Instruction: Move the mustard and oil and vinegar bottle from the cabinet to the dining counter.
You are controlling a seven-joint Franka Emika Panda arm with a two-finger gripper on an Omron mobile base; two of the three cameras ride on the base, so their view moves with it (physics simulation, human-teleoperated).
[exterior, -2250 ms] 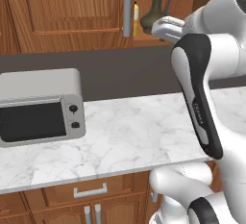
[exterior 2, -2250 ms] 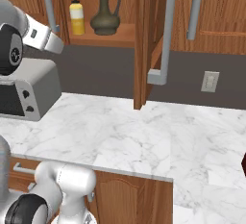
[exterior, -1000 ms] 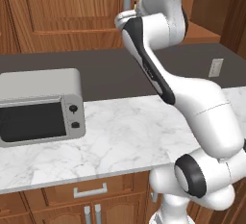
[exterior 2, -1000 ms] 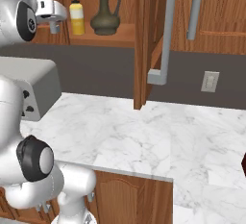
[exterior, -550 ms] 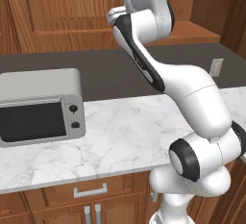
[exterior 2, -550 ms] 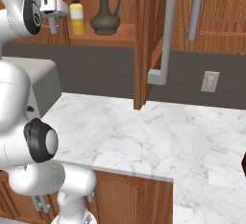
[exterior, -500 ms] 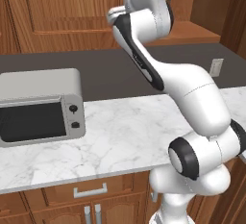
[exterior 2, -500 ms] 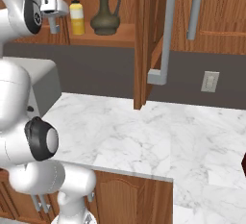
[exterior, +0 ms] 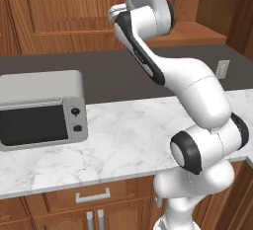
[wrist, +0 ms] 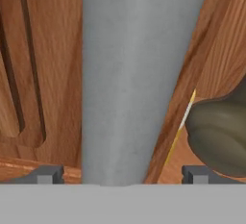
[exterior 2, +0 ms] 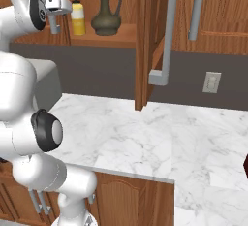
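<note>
The yellow mustard (exterior 2: 77, 19) and the dark olive oil and vinegar bottle (exterior 2: 106, 15) stand side by side on the shelf of the reddish-brown cabinet (exterior 2: 114, 35). My gripper (exterior 2: 61, 7) is raised to shelf height, just left of the mustard. It is open astride the left door's vertical grey bar handle (wrist: 137, 74). In the hand view that bar runs up between the fingertips (wrist: 48, 174). To its right are the flask's round belly (wrist: 218, 136) and a thin yellow sliver of mustard (wrist: 181, 128) past the door edge. The dining counter is out of view.
The cabinet's right door (exterior 2: 144, 40) stands open and juts out over the marble worktop (exterior 2: 160, 142), with its grey handle (exterior 2: 167, 31) hanging low. A toaster oven (exterior: 39, 108) sits on the worktop at the left. A wall socket (exterior 2: 211, 82) is on the dark backsplash.
The arm has shifted across at cabinet height, bringing the hand to the left door's handle. Over the last half second it has barely moved.
</note>
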